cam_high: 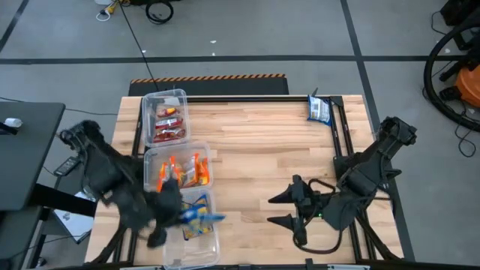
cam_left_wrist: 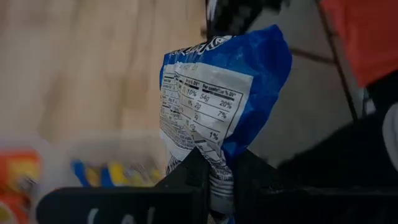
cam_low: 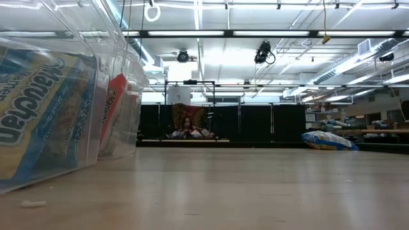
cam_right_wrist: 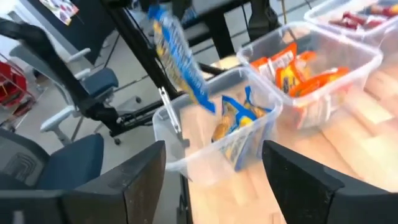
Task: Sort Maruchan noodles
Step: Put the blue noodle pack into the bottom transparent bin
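Observation:
My left gripper (cam_high: 177, 212) is shut on a blue-and-yellow Maruchan packet (cam_high: 202, 217) above the nearest clear bin (cam_high: 214, 244), which holds more blue-and-yellow packets (cam_right_wrist: 239, 121). The middle bin (cam_high: 180, 150) holds orange packets (cam_high: 186, 174). The far bin (cam_high: 166, 96) holds red ones (cam_high: 169, 124). One more blue packet (cam_high: 319, 110) lies flat near the table's far right corner, also seen in the low view (cam_low: 329, 140). My right gripper (cam_high: 281, 210) hovers open over the table's near middle, touching nothing. My left gripper pinches the blue-and-yellow packet by its crimped end (cam_left_wrist: 214, 169) between the two fingers (cam_left_wrist: 186, 180). The packet is lifted clear and, in the right wrist view, slants in the air (cam_right_wrist: 180, 62) above the nearest bin.
The three bins stand in a row along the table's left side. Bare wood (cam_high: 262, 157) spans the middle and right of the table. A black frame rail (cam_high: 341, 127) runs along the right edge. Chairs and stands are on the floor beyond the left edge.

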Robot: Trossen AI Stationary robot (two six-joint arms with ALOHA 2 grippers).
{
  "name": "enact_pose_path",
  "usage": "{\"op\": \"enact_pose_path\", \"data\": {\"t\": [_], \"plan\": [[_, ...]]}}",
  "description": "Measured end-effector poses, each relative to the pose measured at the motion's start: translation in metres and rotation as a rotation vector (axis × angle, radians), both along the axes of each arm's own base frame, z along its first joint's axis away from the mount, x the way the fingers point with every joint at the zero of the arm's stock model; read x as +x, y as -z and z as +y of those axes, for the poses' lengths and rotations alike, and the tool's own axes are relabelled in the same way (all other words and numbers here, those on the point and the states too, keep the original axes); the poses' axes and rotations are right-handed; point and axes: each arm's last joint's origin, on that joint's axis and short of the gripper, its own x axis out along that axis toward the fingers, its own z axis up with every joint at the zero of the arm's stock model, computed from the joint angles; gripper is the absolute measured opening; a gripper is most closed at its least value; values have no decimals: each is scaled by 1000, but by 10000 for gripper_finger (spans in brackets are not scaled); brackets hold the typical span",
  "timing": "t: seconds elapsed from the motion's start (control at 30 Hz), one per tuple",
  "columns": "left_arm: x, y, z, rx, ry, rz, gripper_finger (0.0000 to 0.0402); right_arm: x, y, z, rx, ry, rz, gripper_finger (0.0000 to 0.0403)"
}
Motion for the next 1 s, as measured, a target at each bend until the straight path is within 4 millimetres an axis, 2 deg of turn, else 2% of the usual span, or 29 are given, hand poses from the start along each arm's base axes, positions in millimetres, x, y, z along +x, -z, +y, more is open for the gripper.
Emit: {"op": "enact_pose_path", "data": {"t": [0.1,0.2,0.4,0.63,0.77,0.9,1.0], "plan": [[4,23,-28,4,17,125,41,4,6,4,6,5,13,269],[12,56,-51,50,50,315,41,9,11,7,7,10,20,268],[39,110,-72,97,117,597,41,15,26,20,57,-11,68,268],[75,144,-75,88,114,650,41,12,40,41,155,-49,127,268],[86,157,-73,98,74,681,41,5,44,53,202,-67,144,267],[88,171,-65,132,39,709,41,-1,46,61,211,-62,140,268],[83,176,-56,197,-16,743,47,-4,47,63,211,-54,135,268]]}}
